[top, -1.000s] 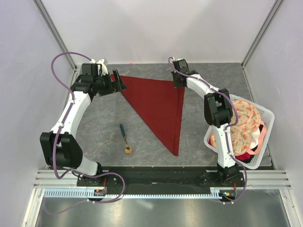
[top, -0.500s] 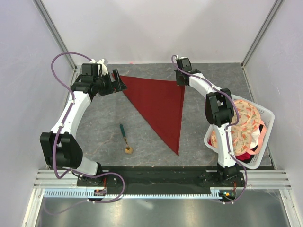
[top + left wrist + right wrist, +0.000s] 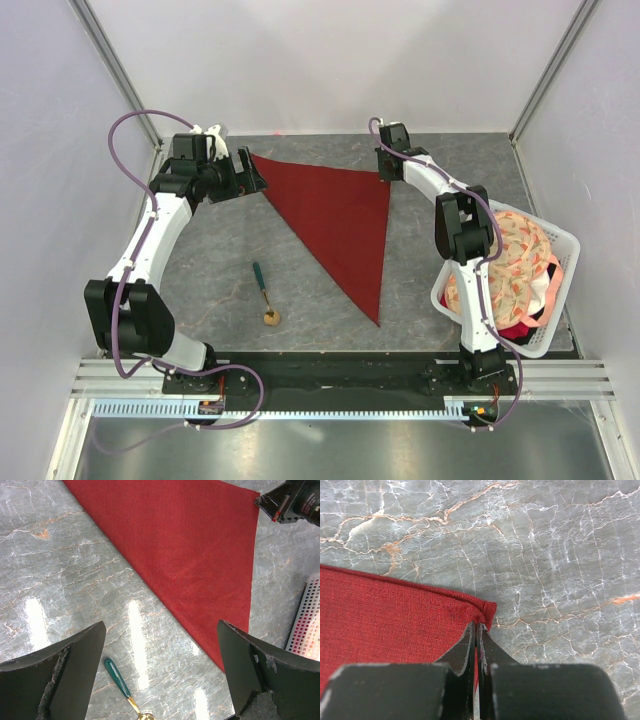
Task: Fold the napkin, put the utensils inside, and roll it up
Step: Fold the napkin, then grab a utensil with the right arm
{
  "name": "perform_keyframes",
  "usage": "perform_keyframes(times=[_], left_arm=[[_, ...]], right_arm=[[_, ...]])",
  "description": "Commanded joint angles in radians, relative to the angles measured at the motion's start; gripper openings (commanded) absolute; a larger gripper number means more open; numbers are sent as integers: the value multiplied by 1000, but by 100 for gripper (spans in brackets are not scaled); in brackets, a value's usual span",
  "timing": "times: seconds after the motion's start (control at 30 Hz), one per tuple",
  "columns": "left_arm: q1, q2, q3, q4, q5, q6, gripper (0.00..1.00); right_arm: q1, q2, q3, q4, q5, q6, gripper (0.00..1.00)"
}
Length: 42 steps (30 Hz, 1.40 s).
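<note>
Now the right gripper (image 3: 476,627) pinches the napkin (image 3: 385,620) by its corner; left gripper (image 3: 160,666) hangs open nearby.

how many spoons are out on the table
1. The spoon lies on the table, left of the napkin and apart from it, bowl toward the arm bases. The basket at right could hide others.

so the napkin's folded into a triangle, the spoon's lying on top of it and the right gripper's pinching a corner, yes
Not quite. The spoon is not on the napkin; it lies on the table to its left, as the top external view shows. The triangle fold and the right gripper pinching a corner are correct.
</note>
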Motion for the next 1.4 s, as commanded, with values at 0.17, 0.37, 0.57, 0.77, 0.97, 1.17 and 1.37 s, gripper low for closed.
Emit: perform_keyframes(times=[0.17,0.37,0.57,0.77,0.97,1.17,1.37], left_arm=[[6,-24,-1,38,33,17,100],[6,-21,-4,36,33,17,100],[6,-23,-24,55,18,13,100],[18,-58,-73,65,-57,12,100],[160,-145,-225,82,4,-43,100],[175,-214,-280,87,-61,-22,100],[175,-248,-286,84,-90,-14,100]], right_arm=[[-8,19,56,14,10,8,13],[-8,-27,40,11,-11,8,52],[-7,-177,-45,5,-53,11,64],[88,-416,-281,8,-152,69,64],[347,-573,-489,11,-186,184,63],[620,-538,-497,13,-186,307,61],[763,-374,-384,1,-154,359,59]])
